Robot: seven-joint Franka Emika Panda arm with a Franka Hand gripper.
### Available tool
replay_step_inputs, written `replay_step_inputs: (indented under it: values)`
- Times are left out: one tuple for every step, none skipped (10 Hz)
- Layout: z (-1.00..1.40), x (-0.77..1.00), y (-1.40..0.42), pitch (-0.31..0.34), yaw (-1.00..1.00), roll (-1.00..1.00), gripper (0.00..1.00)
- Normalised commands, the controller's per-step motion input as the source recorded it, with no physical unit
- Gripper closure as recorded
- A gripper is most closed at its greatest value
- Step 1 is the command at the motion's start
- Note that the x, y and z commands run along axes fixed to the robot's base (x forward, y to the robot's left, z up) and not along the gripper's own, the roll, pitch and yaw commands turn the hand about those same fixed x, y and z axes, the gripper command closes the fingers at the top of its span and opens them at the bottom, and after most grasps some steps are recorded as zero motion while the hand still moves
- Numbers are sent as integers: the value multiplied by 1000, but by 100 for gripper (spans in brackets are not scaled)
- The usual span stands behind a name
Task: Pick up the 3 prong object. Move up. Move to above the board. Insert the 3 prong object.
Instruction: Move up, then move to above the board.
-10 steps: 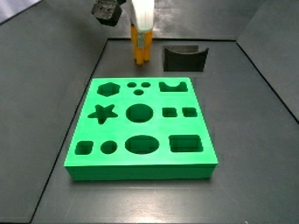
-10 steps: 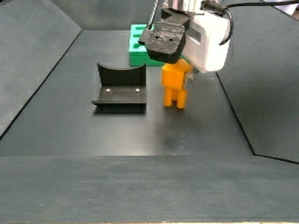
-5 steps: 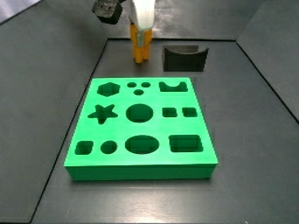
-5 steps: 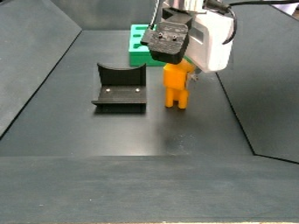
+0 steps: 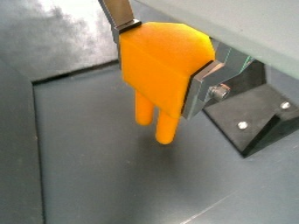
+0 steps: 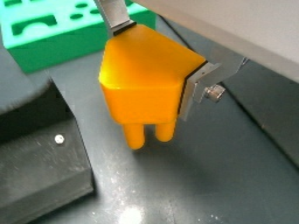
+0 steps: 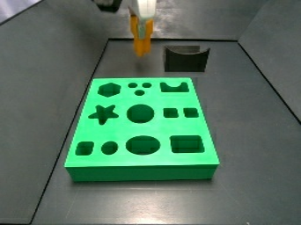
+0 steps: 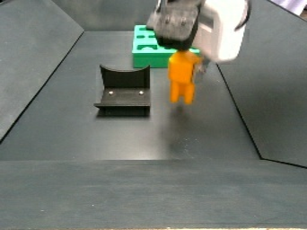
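The orange-yellow 3 prong object fills both wrist views, prongs pointing down. My gripper is shut on it, one silver finger on one flank and the other finger on the opposite flank. In both side views the 3 prong object hangs off the dark floor beneath my gripper. The green board with its cut-out holes lies in the middle of the floor; in one side view only its end shows behind the arm, and a corner shows in a wrist view.
The dark L-shaped fixture stands on the floor beside the held piece, also seen in both wrist views. Sloping dark walls ring the floor on all sides.
The gripper has risen with the 3 prong object, which stood on the floor a second ago and now hangs above it. The board and fixture have not moved.
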Motion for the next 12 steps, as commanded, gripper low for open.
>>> replay_step_inputs:
  values:
    - [419, -16, -11, 45, -26, 29, 100]
    - [211, -18, 3, 48, -22, 47, 100]
    - [1000, 253, -60, -135, -18, -108, 100]
    - [1000, 249, -61, -104, -15, -108, 100]
    - [1000, 226, -56, -35, -7, -108, 100]
    - [1000, 215, -51, 10, -4, -102, 100]
    - [1000, 203, -49, 54, -2, -90, 100]
    - [1000, 193, -47, 74, 0, -80, 100]
    - [1000, 185, -44, 80, 2, -74, 100]
    - [1000, 166, -39, 87, 7, -58, 100]
    - [1000, 148, -38, 91, 10, -50, 100]
    - [1000, 133, -34, 89, 13, -42, 100]
